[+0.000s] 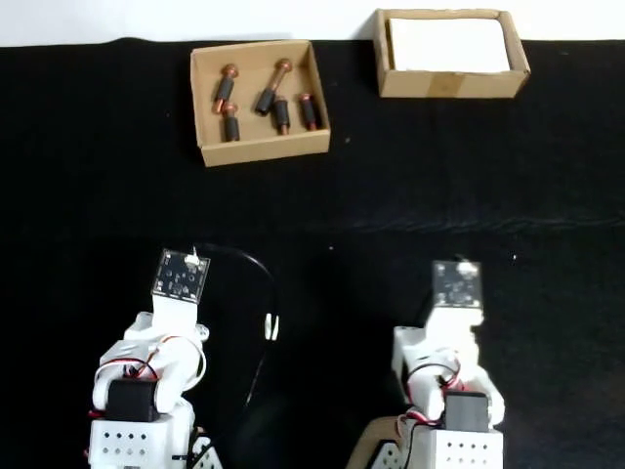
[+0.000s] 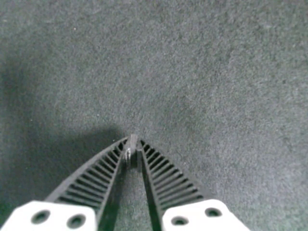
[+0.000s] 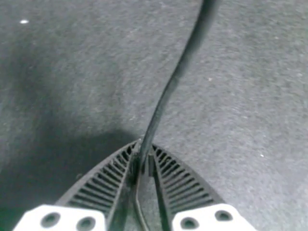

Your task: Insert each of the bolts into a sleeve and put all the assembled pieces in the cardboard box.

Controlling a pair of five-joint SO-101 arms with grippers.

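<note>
Cardboard box (image 1: 264, 149) on black cloth (image 1: 439, 195). Inside it five bolts (image 1: 271, 88), each in dark sleeve (image 1: 230, 127), lying loose, some touching.
Second box (image 1: 449, 83) with white bottom beside cardboard box, apart from it.
One arm (image 1: 176, 332) and other arm (image 1: 451, 342) folded back, both well apart from cardboard box.
Left gripper (image 2: 133, 147): fingers closed, tips touching, nothing held, above bare cloth.
Right gripper (image 3: 143, 151): fingers closed; black cable (image 3: 178, 77) runs between them.

Five sleeved bolts (image 1: 227, 86) (image 1: 230, 124) (image 1: 273, 88) (image 1: 281, 115) (image 1: 309, 110) — two cardboard boxes (image 1: 259, 149) (image 1: 444, 85)
</note>
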